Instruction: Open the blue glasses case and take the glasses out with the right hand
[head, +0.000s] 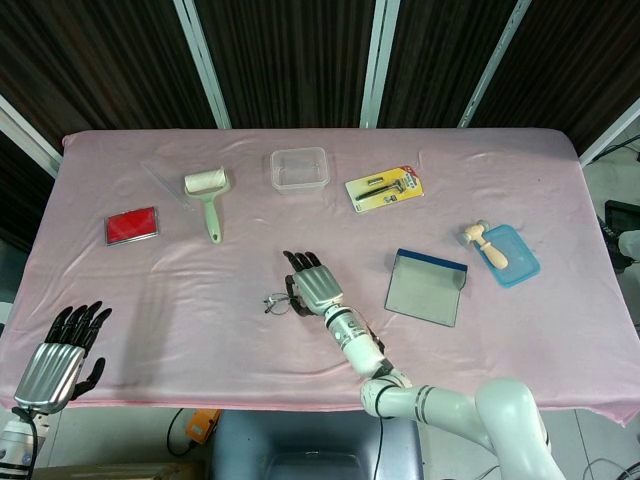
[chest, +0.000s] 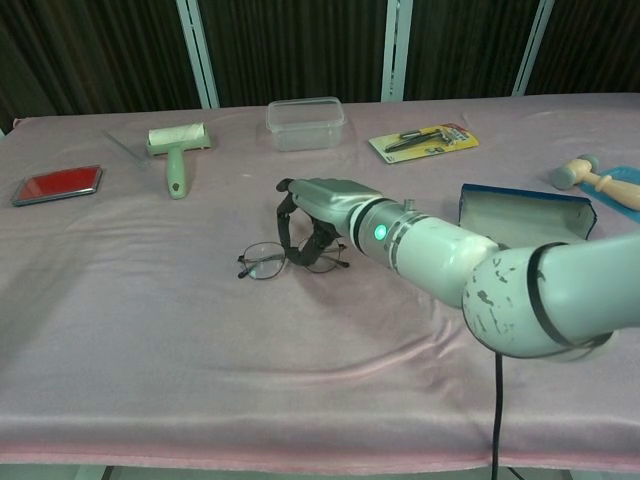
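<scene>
The right hand (chest: 318, 205) sits palm-down over the middle of the pink table (head: 150, 300), its dark fingers (chest: 291, 222) curled downward and closed around the glasses (chest: 285, 259). The frame lies directly under and between those fingers: one lens sticks out past the fingertips on the side toward the robot's left, while the other lens is tucked beneath the palm, partly hidden. In the chest view the lenses seem to rest on or just above the cloth; I cannot tell whether they are lifted clear of it. The long axis of the glasses runs across the table, roughly side to side, with the free lens pointing toward the robot's left.

Behind the wrist, well apart from the fingers on the robot's right, the blue glasses case (head: 427, 287) lies open with its pale grey lining showing and its raised blue lid on the far side. Further out that way are a light blue tray (head: 517, 262) and a small wooden mallet (head: 484, 244) lying across it.

Beyond the fingertips, toward the far edge, stand a clear plastic container (head: 299, 168) and a yellow carded tool pack (head: 384, 188). Off past the free lens, a lint roller (head: 208, 198) and a red flat case (head: 132, 225) lie well away.

The left hand (head: 62, 355) hangs at the near left corner of the table, fingers straight and slightly spread, holding nothing.
</scene>
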